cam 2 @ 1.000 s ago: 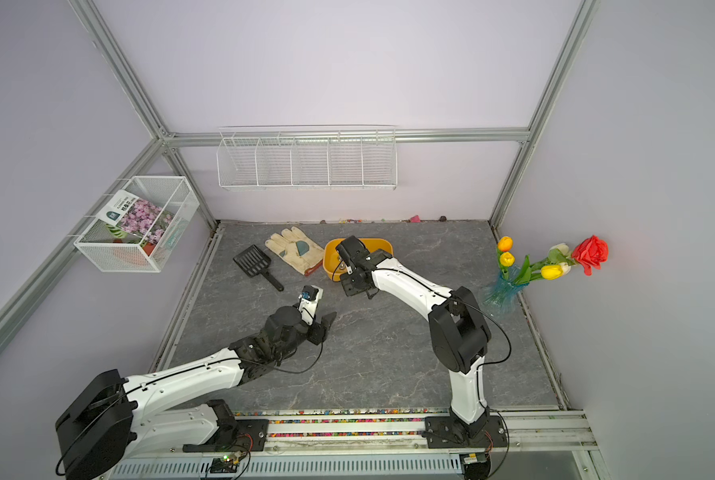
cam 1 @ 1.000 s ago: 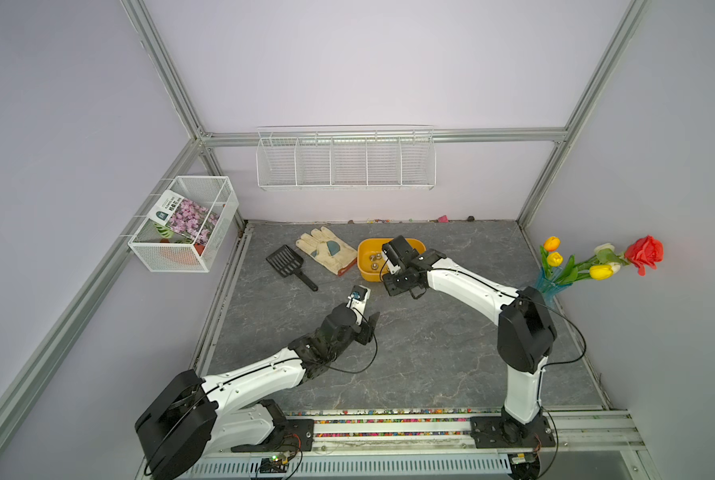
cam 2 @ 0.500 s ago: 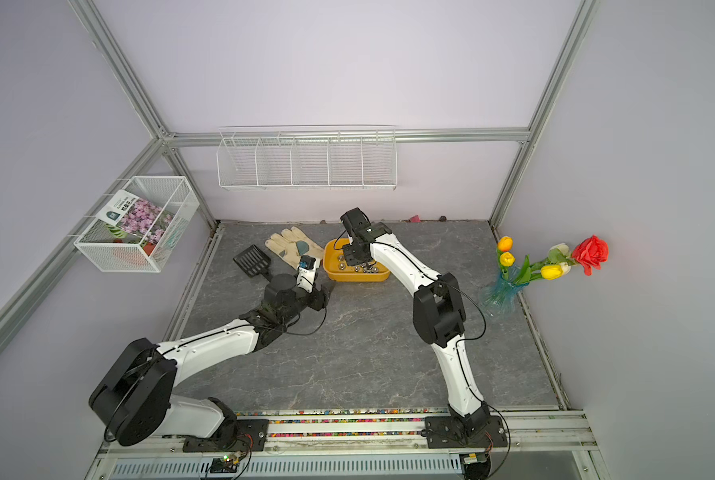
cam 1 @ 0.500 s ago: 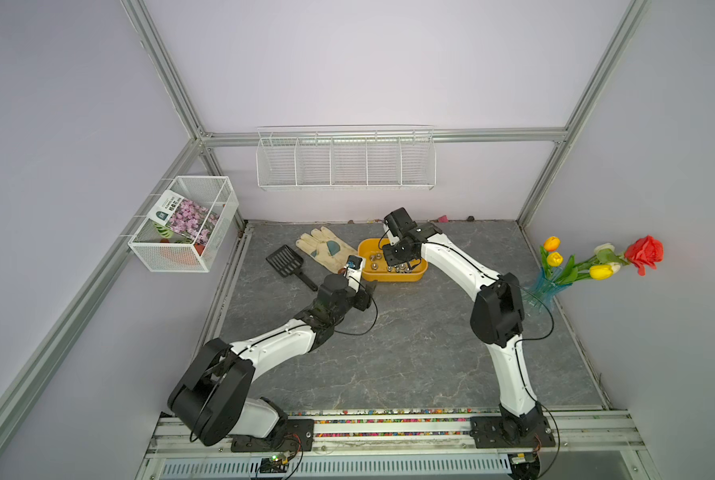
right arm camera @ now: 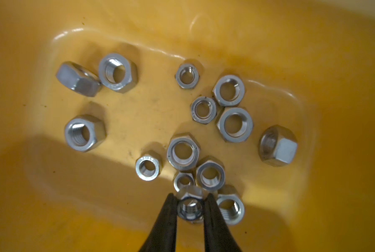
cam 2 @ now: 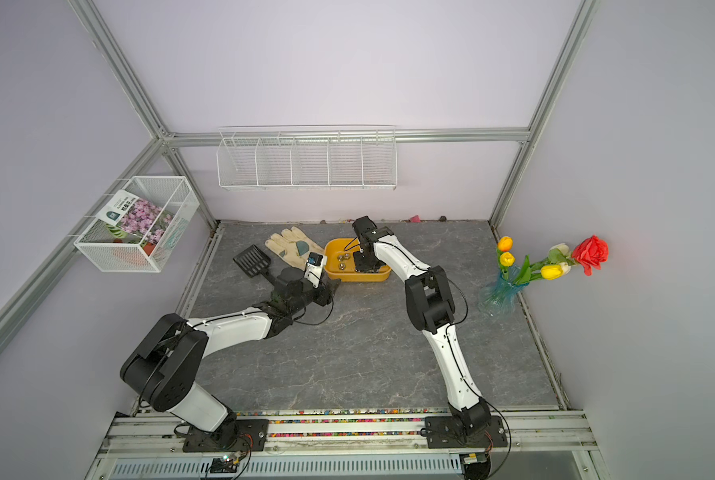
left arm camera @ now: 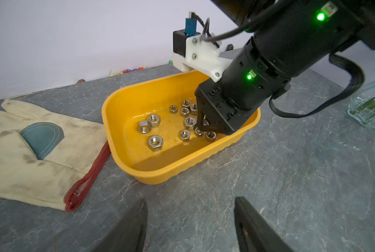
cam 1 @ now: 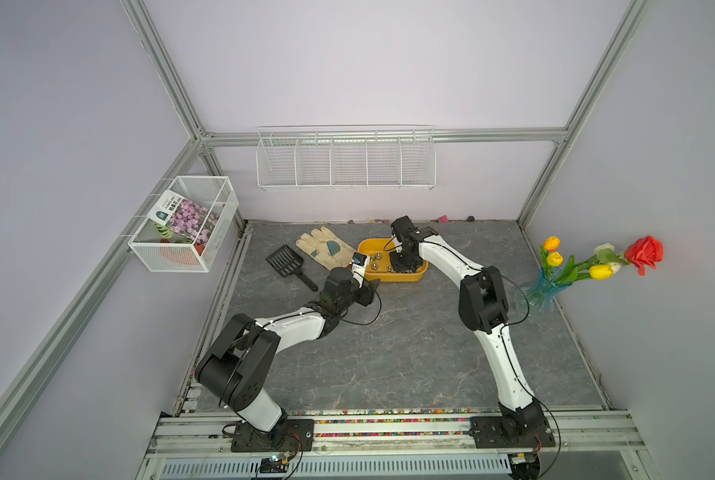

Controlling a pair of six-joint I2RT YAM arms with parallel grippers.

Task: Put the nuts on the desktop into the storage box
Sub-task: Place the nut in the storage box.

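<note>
- Just beside the shallow yellow plastic storage tub (left arm camera: 182, 169): a grubby cream leather work glove (left arm camera: 40, 152) with teal patch and red cuff, lying flat on the dark grey marble-veined tabletop (left arm camera: 291, 174).
- Beyond the glove, a black slotted plastic scoop (cam 1: 284, 261); well apart on the tub's opposite side, a blue-tinted glass vase of artificial flowers (cam 1: 542, 286).
- Strung along the foot of the back wall, tiny coloured beads (left arm camera: 127, 71).
- Hiding part of the tub's inside from the left wrist view: the right arm's black wrist (left arm camera: 258, 72), angled down into it.
- Inside the tub, over a dozen shiny silver hexagonal steel nuts (right arm camera: 183, 151), large and small, mostly flat with threaded holes up, two tipped on edge.
- Right claw (right arm camera: 190, 203) clenched on one small nut (right arm camera: 190, 210), low over the pile.
- Left claw (left arm camera: 190, 209) released and empty, hovering over bare tabletop just short of the tub.
</note>
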